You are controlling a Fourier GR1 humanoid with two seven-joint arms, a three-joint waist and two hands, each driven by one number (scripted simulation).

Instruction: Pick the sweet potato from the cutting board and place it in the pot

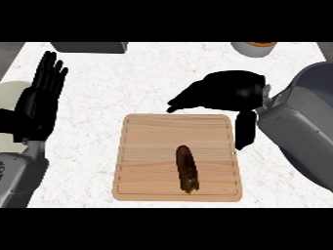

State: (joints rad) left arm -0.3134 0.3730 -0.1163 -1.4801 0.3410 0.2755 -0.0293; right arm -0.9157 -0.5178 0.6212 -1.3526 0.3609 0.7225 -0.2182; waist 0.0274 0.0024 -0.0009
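Right hand hovering over cutting board's upper edge, fingers relaxed, empty; sweet potato lying mid-board; left hand resting open, frame left.

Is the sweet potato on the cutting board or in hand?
On the cutting board: sweet potato lies on it, no hand touching.

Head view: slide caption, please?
The sweet potato lies on cutting board; right hand hovers at its far edge, left hand rests open.
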